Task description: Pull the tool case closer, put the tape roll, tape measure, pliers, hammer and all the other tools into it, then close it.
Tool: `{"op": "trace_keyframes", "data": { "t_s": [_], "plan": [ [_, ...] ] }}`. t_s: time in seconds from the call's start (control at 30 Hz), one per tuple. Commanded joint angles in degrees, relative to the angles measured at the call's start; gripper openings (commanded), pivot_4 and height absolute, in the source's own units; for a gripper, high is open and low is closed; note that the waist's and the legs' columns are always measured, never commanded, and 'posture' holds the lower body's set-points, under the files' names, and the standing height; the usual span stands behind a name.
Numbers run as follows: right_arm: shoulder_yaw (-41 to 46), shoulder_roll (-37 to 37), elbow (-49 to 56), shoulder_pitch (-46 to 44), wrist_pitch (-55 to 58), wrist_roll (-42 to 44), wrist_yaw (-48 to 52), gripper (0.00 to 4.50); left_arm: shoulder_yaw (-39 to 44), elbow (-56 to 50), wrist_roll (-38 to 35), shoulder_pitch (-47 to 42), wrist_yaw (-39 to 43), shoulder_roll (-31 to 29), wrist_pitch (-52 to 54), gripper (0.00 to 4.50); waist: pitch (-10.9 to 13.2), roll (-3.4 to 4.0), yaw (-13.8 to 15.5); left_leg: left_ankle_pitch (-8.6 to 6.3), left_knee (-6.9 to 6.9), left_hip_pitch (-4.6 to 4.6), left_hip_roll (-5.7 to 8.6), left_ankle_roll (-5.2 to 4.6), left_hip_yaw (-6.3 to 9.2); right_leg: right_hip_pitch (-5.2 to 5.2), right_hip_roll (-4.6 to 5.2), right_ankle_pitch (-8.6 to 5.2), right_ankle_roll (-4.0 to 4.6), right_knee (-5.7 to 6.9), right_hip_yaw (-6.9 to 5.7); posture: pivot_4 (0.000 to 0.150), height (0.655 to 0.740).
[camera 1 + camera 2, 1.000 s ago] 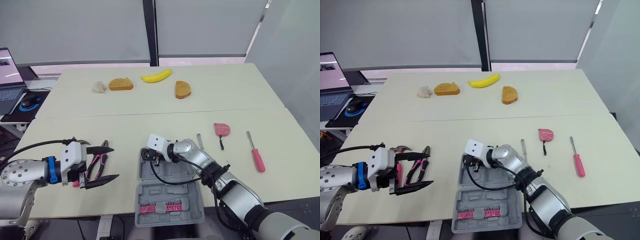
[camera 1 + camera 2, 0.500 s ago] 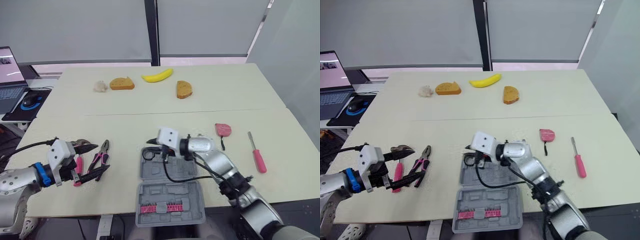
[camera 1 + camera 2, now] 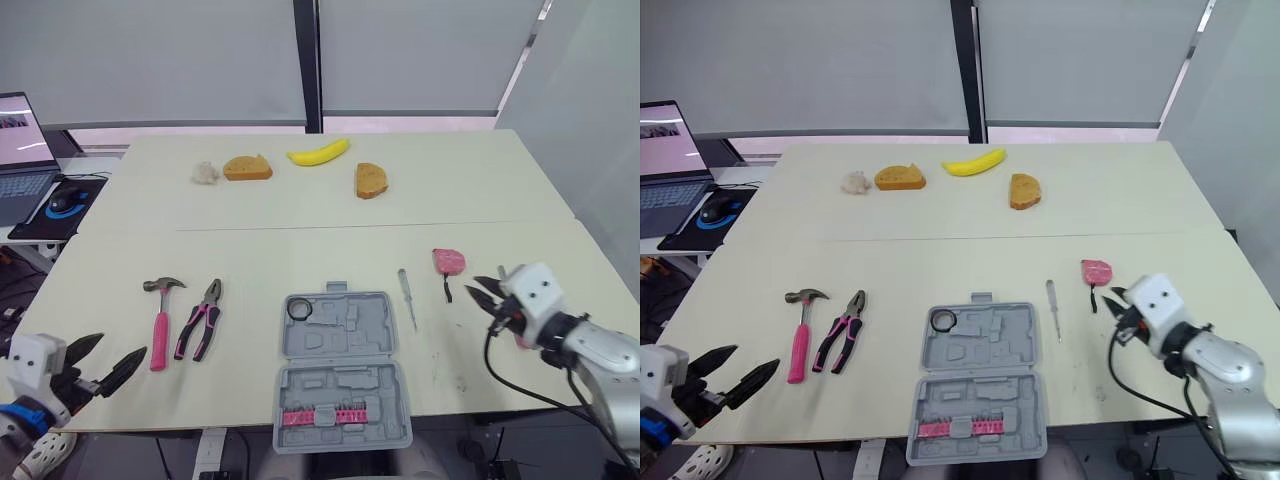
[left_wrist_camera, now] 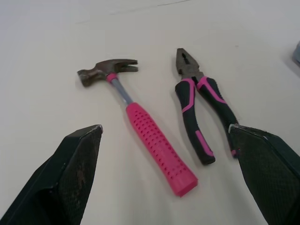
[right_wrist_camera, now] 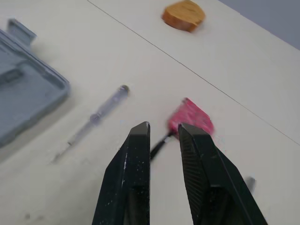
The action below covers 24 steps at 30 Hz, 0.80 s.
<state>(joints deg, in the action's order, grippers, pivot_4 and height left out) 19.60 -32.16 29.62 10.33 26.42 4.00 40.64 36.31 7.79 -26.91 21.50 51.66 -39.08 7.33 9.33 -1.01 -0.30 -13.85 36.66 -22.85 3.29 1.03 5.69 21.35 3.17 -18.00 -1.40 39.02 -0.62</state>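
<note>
The grey tool case (image 3: 340, 385) lies open near the table's front edge, with the black tape roll (image 3: 298, 309) in its far left recess. The pink-handled hammer (image 3: 160, 322) and pliers (image 3: 199, 320) lie side by side left of the case, also seen as hammer (image 4: 140, 129) and pliers (image 4: 197, 110). A slim clear screwdriver (image 3: 406, 297) and the pink tape measure (image 3: 446, 261) lie to the right. My left gripper (image 3: 103, 357) is wide open and empty at the near left edge. My right gripper (image 5: 164, 129) hovers just short of the tape measure (image 5: 192, 119), fingers slightly apart, holding nothing.
Two bread pieces (image 3: 247, 167), a banana (image 3: 318, 153) and a pale lump (image 3: 205, 173) lie along the far side. A laptop and mouse (image 3: 60, 203) sit on a side desk at left. A bit of pink screwdriver handle (image 3: 520, 342) shows under my right gripper.
My right gripper left the tape roll in the case and swung back to the right, near the tape measure. My left gripper pulled back from the pliers and hammer to the near left edge.
</note>
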Motion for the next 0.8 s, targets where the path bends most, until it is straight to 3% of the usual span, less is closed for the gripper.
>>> {"op": "trace_keyframes", "data": {
  "t_s": [0.03, 0.1, 0.2, 0.43, 0.57, 0.8],
  "plan": [
    [5.91, 0.80, -0.84, 6.35, -5.06, 1.85, -0.78, 1.03, 1.93, 1.10, -0.28, 1.31, -0.51, 0.14, -0.35, 4.50, -0.02, -0.03, 0.19, 0.00, 0.00, 0.01, -0.01, 0.00, 0.00, -0.02, 0.00, 0.00, 0.00, -0.01, 0.00, 0.150, 0.7400],
    [8.06, 2.42, -2.11, 9.34, -6.60, 2.71, -2.18, 1.03, 1.64, 1.27, -0.18, 2.50, -0.46, 0.59, -0.38, 4.50, -0.03, -0.04, 0.21, 0.00, 0.00, 0.00, 0.00, 0.00, -0.02, -0.03, 0.02, 0.00, 0.00, -0.01, 0.02, 0.150, 0.7400],
    [9.44, 4.53, -4.05, 12.91, -8.58, 3.84, -3.44, 1.59, 0.86, 0.04, -0.29, 4.53, -0.46, 1.61, 0.03, 4.50, -0.04, -0.04, 0.23, 0.00, 0.01, 0.01, -0.01, 0.00, -0.04, -0.03, 0.03, -0.01, 0.02, -0.02, 0.04, 0.150, 0.7400],
    [8.24, 6.43, -3.57, 19.63, -11.49, 6.01, -2.91, 3.27, -0.22, -1.96, -0.13, 5.67, -0.01, 2.52, 0.00, 4.50, -0.06, -0.03, 0.24, -0.01, 0.00, 0.02, -0.09, 0.00, -0.06, -0.02, 0.03, -0.13, 0.21, -0.02, -0.01, 0.150, 0.7400],
    [8.49, 5.78, -3.15, 20.95, -11.86, 6.63, -2.96, 4.49, -1.48, -2.73, 1.28, 6.90, 1.97, 2.13, -1.80, 4.50, -0.08, -0.01, 0.21, -0.01, 0.00, 0.02, -0.11, 0.00, -0.08, -0.01, 0.03, -0.15, 0.24, -0.03, -0.01, 0.150, 0.7400],
    [8.23, 2.66, -1.42, 22.04, -9.64, 7.30, -2.12, 4.49, -2.00, -3.60, 1.73, 7.12, 3.66, 0.64, -2.25, 4.50, -0.09, -0.02, 0.30, -0.02, -0.01, 0.02, -0.11, 0.00, -0.08, 0.00, 0.03, -0.16, 0.25, -0.03, -0.02, 0.150, 0.7400]
  ]
}}
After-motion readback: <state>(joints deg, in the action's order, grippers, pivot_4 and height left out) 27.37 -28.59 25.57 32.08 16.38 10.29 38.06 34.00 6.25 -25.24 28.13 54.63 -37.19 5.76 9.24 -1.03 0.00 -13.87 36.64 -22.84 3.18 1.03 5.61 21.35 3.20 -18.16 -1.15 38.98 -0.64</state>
